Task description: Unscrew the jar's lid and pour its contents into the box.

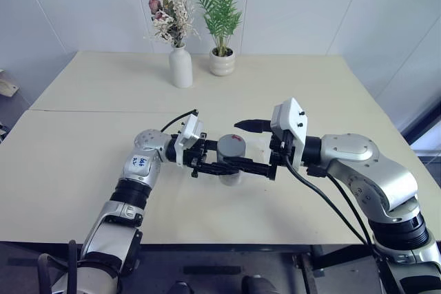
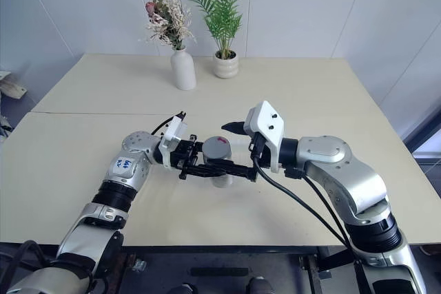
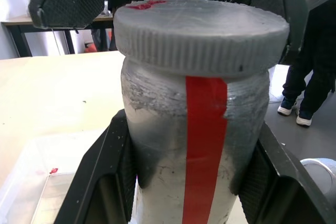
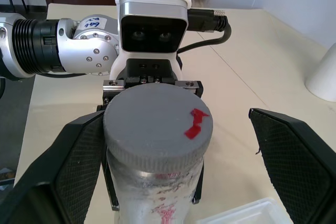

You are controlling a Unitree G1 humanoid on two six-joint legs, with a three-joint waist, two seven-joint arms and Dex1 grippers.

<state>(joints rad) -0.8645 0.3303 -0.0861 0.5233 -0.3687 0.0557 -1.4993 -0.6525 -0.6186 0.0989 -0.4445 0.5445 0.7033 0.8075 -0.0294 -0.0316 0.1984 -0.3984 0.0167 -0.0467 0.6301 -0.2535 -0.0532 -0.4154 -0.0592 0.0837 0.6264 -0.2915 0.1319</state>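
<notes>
We found the jar (image 3: 194, 150) held upright above the pale worktop (image 1: 103, 170), near the middle of its front half, between the two arms. The left pincer (image 1: 219, 165) was pinching the jar's body, its two black fingers (image 3: 100, 182) pressed against opposite sides of the clear wall just below the cap. A red strip ran down the jar's side, and a pale powdery film clouded the inside of the wall.

The lid (image 4: 157, 127) was still seated on the jar, grey and ribbed around its edge, with a small red mark on its top. The right pincer (image 1: 251, 144) reached in from the opposite side with its jaws spread wide around the lid. In the right wrist view one finger (image 4: 73, 166) stood close beside the lid's edge, though we could not tell whether it touched; the other finger (image 4: 294, 156) stood clearly apart from it.

The box (image 3: 31, 182) lay on the worktop beneath the jar, clear and shallow, and a corner of it (image 4: 252, 213) showed just beside the jar's base in the right wrist view.

At the far edge of the worktop stood a white vase (image 1: 180, 67) with dried flowers and, just beside it, a white pot (image 1: 222, 62) holding a green plant. Both were well apart from the jar.
</notes>
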